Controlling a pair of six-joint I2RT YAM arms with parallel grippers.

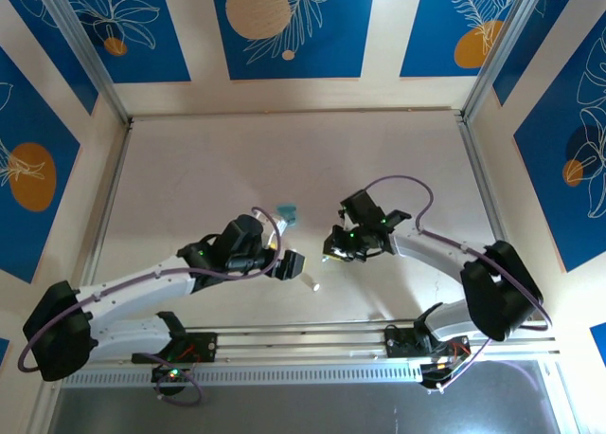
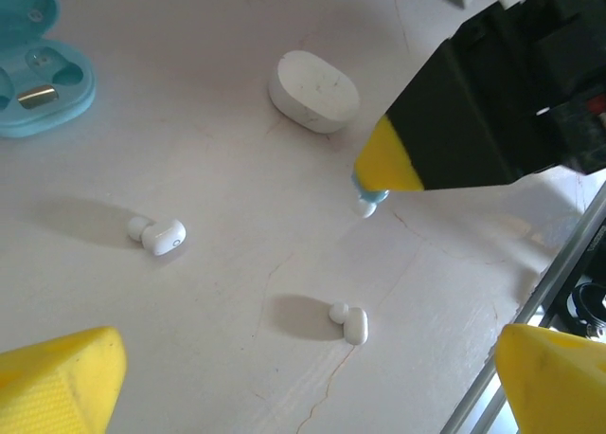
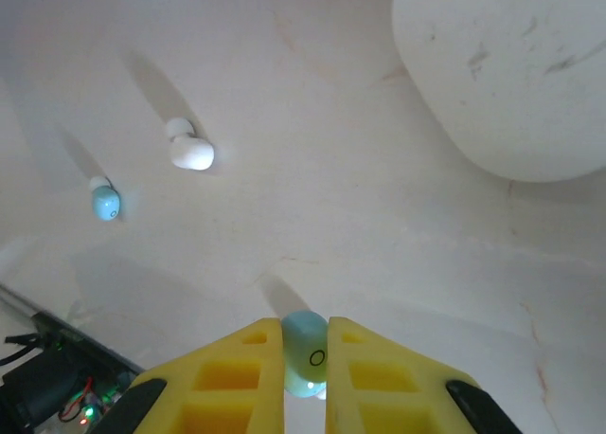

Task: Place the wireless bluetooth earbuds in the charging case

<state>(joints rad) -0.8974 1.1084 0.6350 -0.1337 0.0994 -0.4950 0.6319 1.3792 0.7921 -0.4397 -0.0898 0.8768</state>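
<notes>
My right gripper [image 3: 305,337] is shut on a light blue earbud [image 3: 305,356], pinched between its yellow fingers just above the table. In the left wrist view the same earbud [image 2: 369,197] pokes out under the right gripper's fingertip [image 2: 388,164]. Another light blue earbud [image 3: 105,203] and a white earbud [image 3: 189,152] lie apart on the table. These two earbuds [image 2: 161,235] [image 2: 350,322] lie below my left gripper [image 2: 308,387], which is open and holds nothing. The light blue charging case [image 2: 38,74] lies open at the top left; from above this case [image 1: 286,213] sits between the arms.
A closed white oval case [image 2: 313,91] [image 3: 502,64] lies beside the right gripper. The metal rail [image 2: 559,273] runs along the table's near edge. From above, the left gripper [image 1: 292,263] and right gripper [image 1: 333,252] are close together.
</notes>
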